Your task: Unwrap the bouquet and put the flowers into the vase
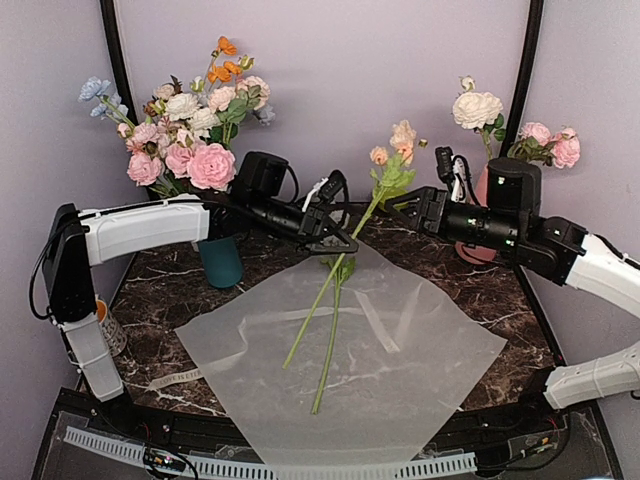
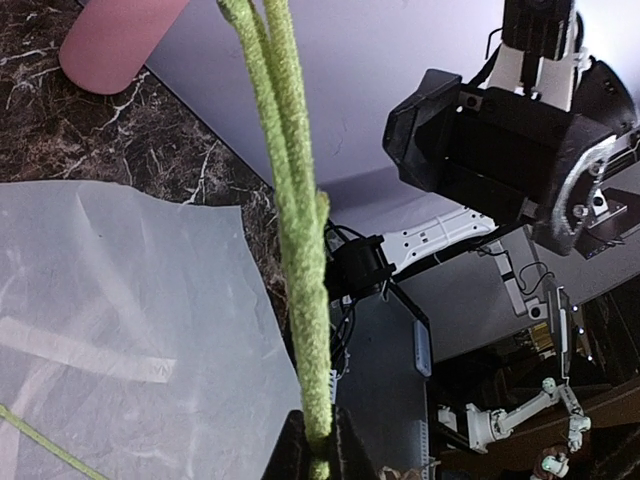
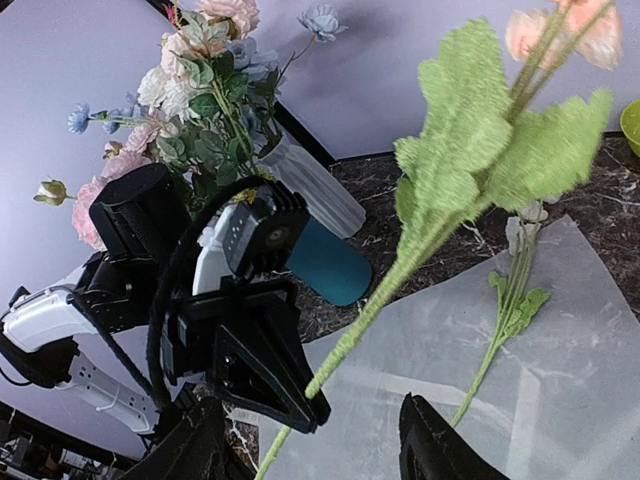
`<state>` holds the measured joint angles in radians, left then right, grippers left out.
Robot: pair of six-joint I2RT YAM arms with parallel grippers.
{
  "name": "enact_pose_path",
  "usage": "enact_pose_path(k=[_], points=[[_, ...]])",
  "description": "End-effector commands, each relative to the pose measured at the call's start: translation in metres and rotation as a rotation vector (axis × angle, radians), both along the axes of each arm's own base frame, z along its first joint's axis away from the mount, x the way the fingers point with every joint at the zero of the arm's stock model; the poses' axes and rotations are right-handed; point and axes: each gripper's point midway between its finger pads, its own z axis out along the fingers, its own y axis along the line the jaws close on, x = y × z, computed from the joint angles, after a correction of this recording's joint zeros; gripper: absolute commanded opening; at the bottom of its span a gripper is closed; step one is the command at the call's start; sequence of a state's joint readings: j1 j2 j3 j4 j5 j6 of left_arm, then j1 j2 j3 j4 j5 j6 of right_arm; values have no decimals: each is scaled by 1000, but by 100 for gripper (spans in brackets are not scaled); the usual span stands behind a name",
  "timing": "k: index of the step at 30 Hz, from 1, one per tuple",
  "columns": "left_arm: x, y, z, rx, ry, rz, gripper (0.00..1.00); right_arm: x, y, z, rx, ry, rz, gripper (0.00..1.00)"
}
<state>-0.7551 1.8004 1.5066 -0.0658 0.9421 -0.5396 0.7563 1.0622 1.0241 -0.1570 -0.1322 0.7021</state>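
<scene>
The cream wrapping paper [image 1: 400, 370] lies spread flat on the marble table. My left gripper [image 1: 343, 244] is shut on a fuzzy green stem [image 2: 300, 230] of the flowers, holding it tilted above the paper; its peach blooms [image 1: 402, 138] point up and right. My right gripper [image 3: 320, 450] is open, its fingers either side of that stem's upper part, close to the left gripper [image 3: 290, 395]. A second stem [image 1: 327, 350] lies on the paper. The salmon-pink vase [image 1: 478, 250] stands behind the right arm with white and pink blooms [image 1: 478, 108] above it.
A teal vase [image 1: 222, 262] with the big pink, white, orange and blue arrangement [image 1: 190, 140] stands at the back left. A white ribbed vase [image 3: 318, 188] shows beside it. A ribbon strip [image 1: 180, 378] lies near the table's front left.
</scene>
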Motion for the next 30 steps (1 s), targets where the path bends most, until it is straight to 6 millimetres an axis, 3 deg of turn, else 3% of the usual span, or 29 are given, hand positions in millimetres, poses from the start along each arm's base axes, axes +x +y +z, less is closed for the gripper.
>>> enact_pose_path(k=[1, 5, 14, 30], points=[[-12, 1, 9, 25, -106, -4, 0, 2, 20, 14, 58, -52, 8, 57], [-17, -3, 13, 18, -124, -13, 0, 1, 30, 10, 45, -40, 18, 52], [-22, -5, 17, 14, -154, -18, 0, 5, 23, -10, 1, 4, -37, 43], [-29, -11, 23, 5, -188, -37, 0, 8, 39, -23, -41, 16, 18, 39]])
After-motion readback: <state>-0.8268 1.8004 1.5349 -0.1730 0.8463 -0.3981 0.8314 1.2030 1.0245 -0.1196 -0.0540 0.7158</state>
